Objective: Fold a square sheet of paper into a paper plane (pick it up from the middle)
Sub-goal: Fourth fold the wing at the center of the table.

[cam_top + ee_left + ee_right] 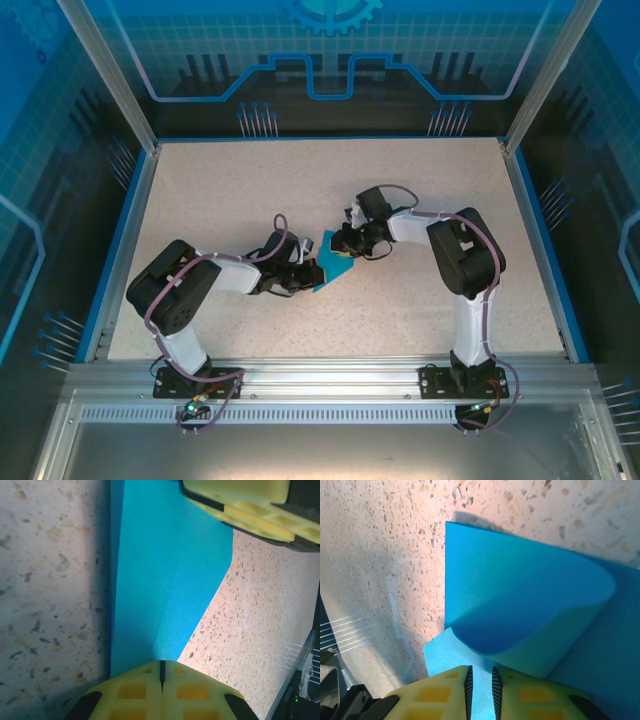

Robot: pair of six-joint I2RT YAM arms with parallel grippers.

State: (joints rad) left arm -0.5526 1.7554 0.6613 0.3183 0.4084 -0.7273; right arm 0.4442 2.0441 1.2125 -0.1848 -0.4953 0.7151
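Blue sheet between two arms at mid-surface.
Top view: the square sheet of paper (335,266), partly folded, lies at the middle of the speckled surface (250,190), with the left fingers (303,278) at its near-left end and the right fingers (346,244) at its far-right end. Left wrist view: the left fingers are pressed together, tips touching the flat sheet's narrow end. Right wrist view: the right fingers are part open at the sheet's edge, and a flap curls up beyond them.
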